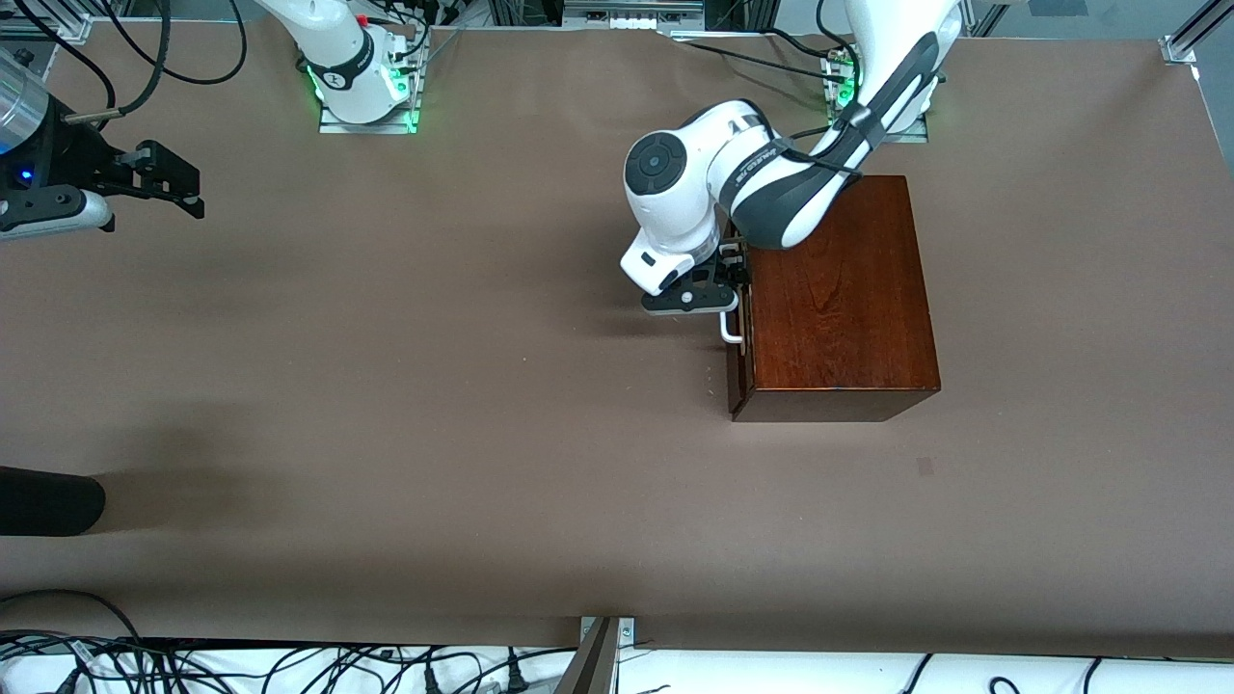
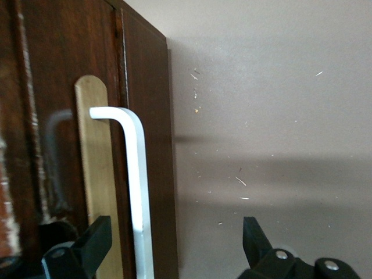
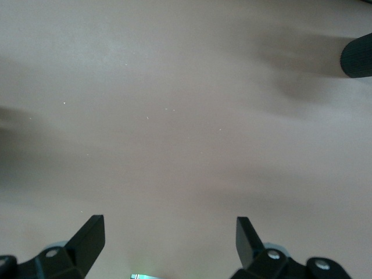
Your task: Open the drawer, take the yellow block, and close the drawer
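Observation:
The glossy dark-brown wooden box [image 1: 839,289] stands toward the left arm's end of the table. Its drawer looks shut, and only the dark front [image 1: 736,381] and the white bar handle [image 1: 731,333] show. My left gripper [image 1: 731,275] is open at the drawer front. In the left wrist view the handle [image 2: 138,174] runs between the gripper's [image 2: 171,241] spread fingers, close to one finger [image 2: 87,244], with nothing gripped. My right gripper [image 1: 178,188] waits open and empty over the table at the right arm's end; it also shows in the right wrist view [image 3: 168,238]. The yellow block is hidden.
A dark rounded object [image 1: 48,501] juts in over the table edge at the right arm's end, nearer to the front camera; it also shows in the right wrist view [image 3: 357,55]. Cables [image 1: 289,665] lie past the table's near edge.

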{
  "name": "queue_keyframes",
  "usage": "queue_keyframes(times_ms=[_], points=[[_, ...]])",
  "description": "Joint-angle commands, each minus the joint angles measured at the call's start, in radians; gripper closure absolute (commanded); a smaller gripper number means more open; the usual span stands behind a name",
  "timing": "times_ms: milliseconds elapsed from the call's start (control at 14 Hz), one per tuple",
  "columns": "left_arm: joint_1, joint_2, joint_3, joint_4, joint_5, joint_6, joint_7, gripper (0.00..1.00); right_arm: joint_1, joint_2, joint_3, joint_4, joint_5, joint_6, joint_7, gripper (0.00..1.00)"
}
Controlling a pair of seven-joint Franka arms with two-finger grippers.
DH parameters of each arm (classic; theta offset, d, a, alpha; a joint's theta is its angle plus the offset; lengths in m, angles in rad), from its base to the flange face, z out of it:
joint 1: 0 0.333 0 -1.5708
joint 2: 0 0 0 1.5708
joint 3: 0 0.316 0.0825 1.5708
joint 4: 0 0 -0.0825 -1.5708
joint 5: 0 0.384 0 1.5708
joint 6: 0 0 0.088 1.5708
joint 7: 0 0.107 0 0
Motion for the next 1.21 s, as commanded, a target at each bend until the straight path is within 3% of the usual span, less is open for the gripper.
queue_keyframes(times_ms=[0,712,1139], points=[[-0.026,0.021,-0.004,0.002,0.059,-0.003,-0.057,0.00,0.003,-0.004,0.002,0.010,-0.001,-0.011,0.007,0.00],[-0.075,0.078,-0.005,0.024,0.128,0.010,-0.155,0.00,0.003,-0.004,0.002,0.010,-0.001,-0.007,0.007,0.00],[-0.136,0.164,-0.012,0.174,0.122,0.047,-0.212,0.00,0.003,-0.002,0.002,0.010,-0.001,-0.006,0.006,0.00]])
